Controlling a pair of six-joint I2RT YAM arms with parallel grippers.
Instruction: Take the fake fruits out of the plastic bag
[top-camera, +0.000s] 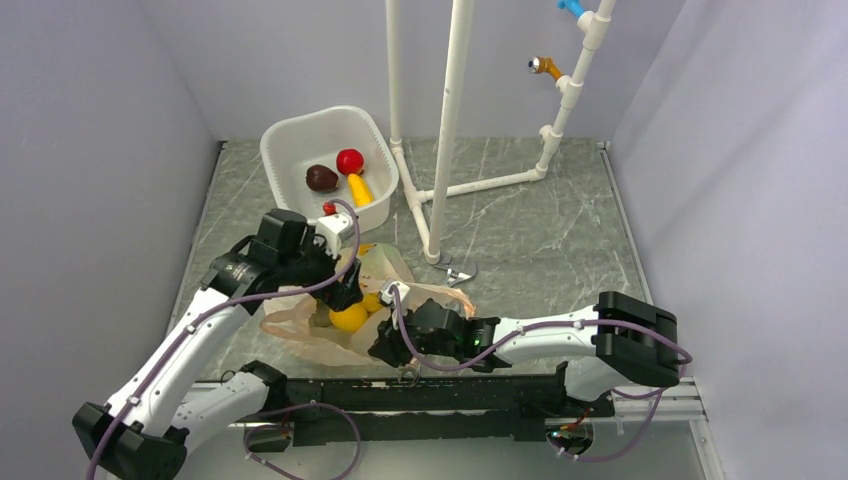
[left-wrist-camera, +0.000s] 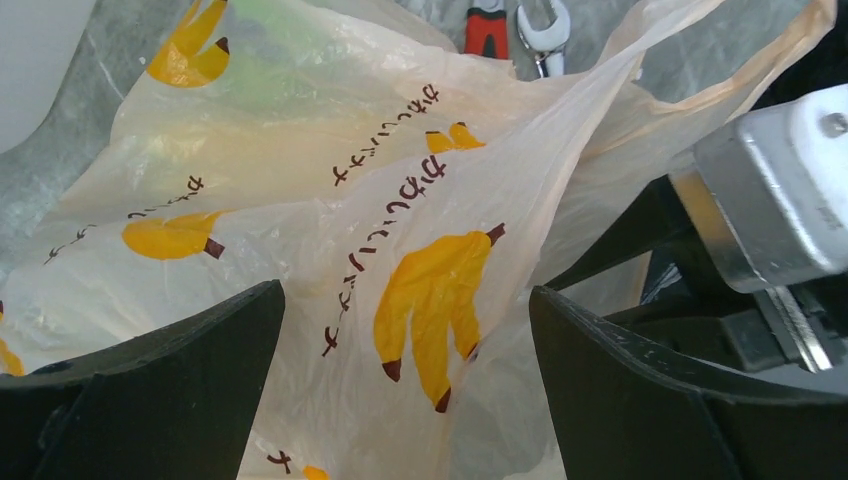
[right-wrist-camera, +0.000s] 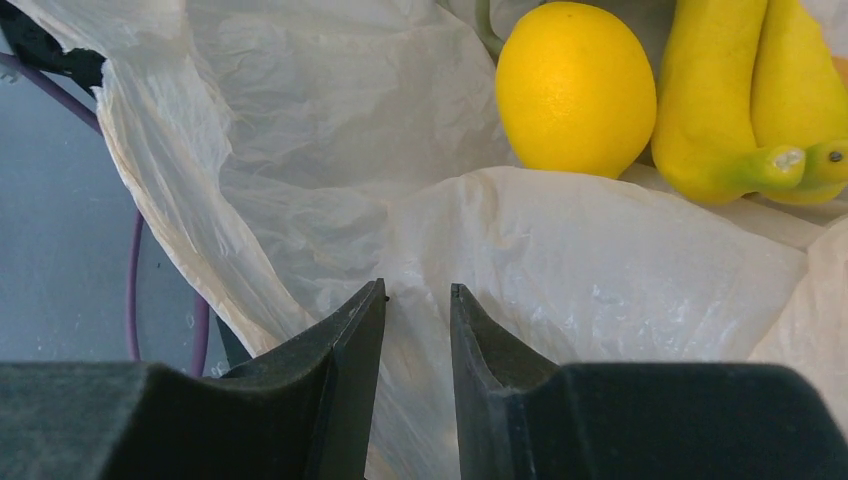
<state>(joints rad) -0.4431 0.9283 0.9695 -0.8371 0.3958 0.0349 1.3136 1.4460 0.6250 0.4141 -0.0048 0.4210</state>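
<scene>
Your left arm reaches forward and inward from its base, wrist tipped down. Your left gripper (left-wrist-camera: 405, 300) hangs with its jaws spread wide, gripping nothing. Your right arm lies low, stretched leftward across the near edge. Your right gripper (right-wrist-camera: 418, 295) has its jaws nearly together, facing a fold of the plastic bag (right-wrist-camera: 600, 260).

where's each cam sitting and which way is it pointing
top external: above and behind the arms, looking down on the table; both arms show.
left wrist: faces the plastic bag, framed by the open left gripper.
right wrist: looks into the bag at the yellow-orange ball and banana bunch; the right gripper faces film.
shared: all three see the bag.
</scene>
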